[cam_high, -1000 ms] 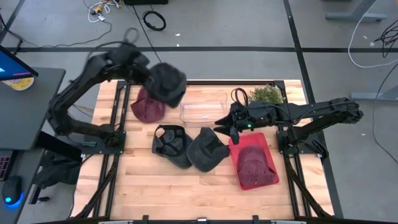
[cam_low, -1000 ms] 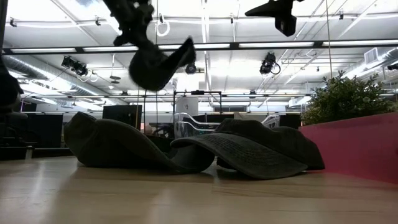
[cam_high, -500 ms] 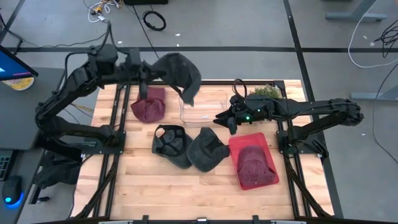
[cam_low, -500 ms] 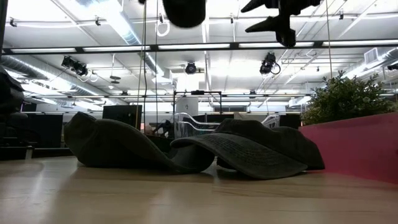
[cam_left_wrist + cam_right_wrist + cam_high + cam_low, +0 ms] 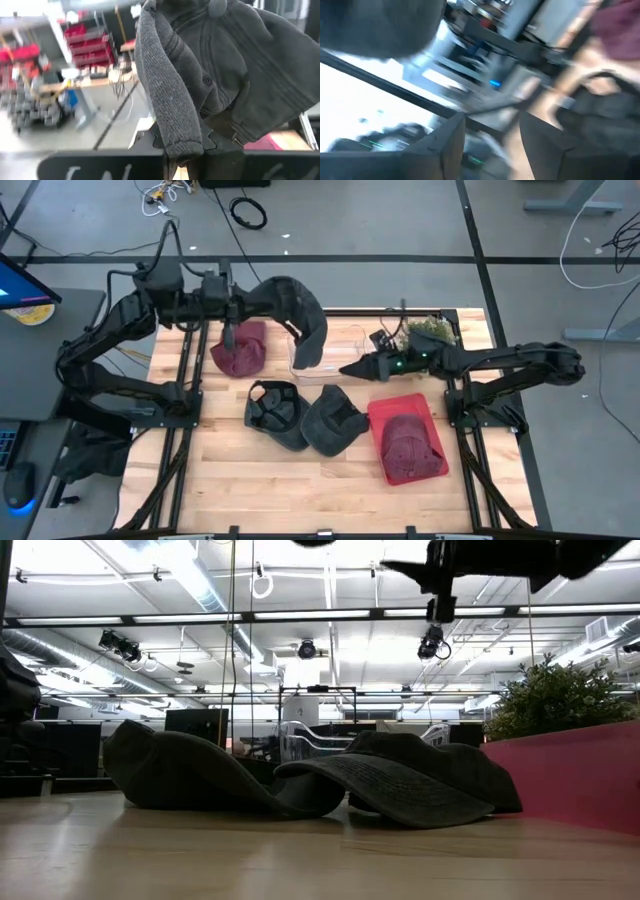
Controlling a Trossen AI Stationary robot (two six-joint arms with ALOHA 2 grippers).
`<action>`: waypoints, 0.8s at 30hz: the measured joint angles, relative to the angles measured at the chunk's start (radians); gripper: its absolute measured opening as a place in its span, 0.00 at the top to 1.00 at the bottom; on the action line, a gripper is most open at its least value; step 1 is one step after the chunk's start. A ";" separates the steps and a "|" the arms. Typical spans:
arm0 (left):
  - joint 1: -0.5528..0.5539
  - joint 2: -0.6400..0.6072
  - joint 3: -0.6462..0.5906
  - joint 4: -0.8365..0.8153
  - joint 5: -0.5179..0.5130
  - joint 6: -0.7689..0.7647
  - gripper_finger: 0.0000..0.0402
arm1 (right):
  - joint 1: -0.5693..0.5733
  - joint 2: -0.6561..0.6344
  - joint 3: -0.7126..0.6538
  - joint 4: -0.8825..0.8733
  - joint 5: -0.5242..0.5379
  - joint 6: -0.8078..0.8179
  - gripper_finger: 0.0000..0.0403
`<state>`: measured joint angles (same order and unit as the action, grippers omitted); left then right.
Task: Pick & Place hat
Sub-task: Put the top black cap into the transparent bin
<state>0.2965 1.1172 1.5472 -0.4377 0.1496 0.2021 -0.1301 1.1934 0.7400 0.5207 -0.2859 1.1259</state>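
Observation:
My left gripper [image 5: 252, 302] is shut on a dark grey hat [image 5: 297, 320], held high above the table's far side, over a clear container [image 5: 330, 358]. In the left wrist view the hat [image 5: 235, 65] fills the middle and upper right. My right gripper [image 5: 350, 368] stands open and level beside the container, with nothing between its fingers [image 5: 451, 137]. Two more dark grey hats [image 5: 275, 410] [image 5: 335, 420] lie side by side on the table's middle. A maroon hat [image 5: 238, 350] lies at the far left. Another maroon hat [image 5: 412, 445] lies in a red tray [image 5: 385, 415]. My left gripper pinches a thick edge of the dark grey hat [image 5: 175, 135] between its two fingers. The fingers are level and point toward the table's right. The hat is lifted clear and sticks out beyond the fingers, its far part [image 5: 310, 345] drooping toward the container.
A green plant [image 5: 430, 330] stands at the far right, behind my right arm. The two grey hats [image 5: 300, 785] and the red tray's wall [image 5: 580, 775] fill the middle of the low view. Bare wood lies along the near edge [image 5: 300, 490].
My left gripper has risen and tipped from pointing down to level, rolling as it went. The hat has swung up and toward the table's right, out over the clear container. My right gripper has turned level and shifted slightly toward the far edge, staying open.

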 joint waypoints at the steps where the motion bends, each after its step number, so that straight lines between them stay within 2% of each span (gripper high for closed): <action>1: -0.010 0.002 0.000 0.034 0.001 0.011 0.94 | -0.006 0.000 -0.024 0.082 0.000 0.057 0.53; 5: -0.043 0.002 0.000 0.175 0.011 0.051 0.94 | -0.032 0.000 -0.099 0.318 0.006 0.258 0.53; 9: -0.067 0.015 0.001 0.255 0.036 0.072 0.94 | -0.059 0.000 -0.103 0.434 0.016 0.329 0.50; 15: -0.084 0.069 -0.001 0.267 0.033 0.075 0.94 | -0.086 0.006 -0.002 0.448 0.002 0.305 0.40; 20: -0.083 0.134 -0.001 0.386 0.031 0.087 0.94 | -0.092 0.060 0.078 0.441 -0.072 0.320 0.30; 24: -0.083 0.169 0.000 0.413 0.058 0.092 0.94 | -0.092 0.108 0.124 0.465 -0.092 0.331 0.24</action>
<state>0.2134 1.2861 1.5467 -0.0246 0.2077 0.2941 -0.2222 1.3016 0.8636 0.9854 -0.3778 1.4573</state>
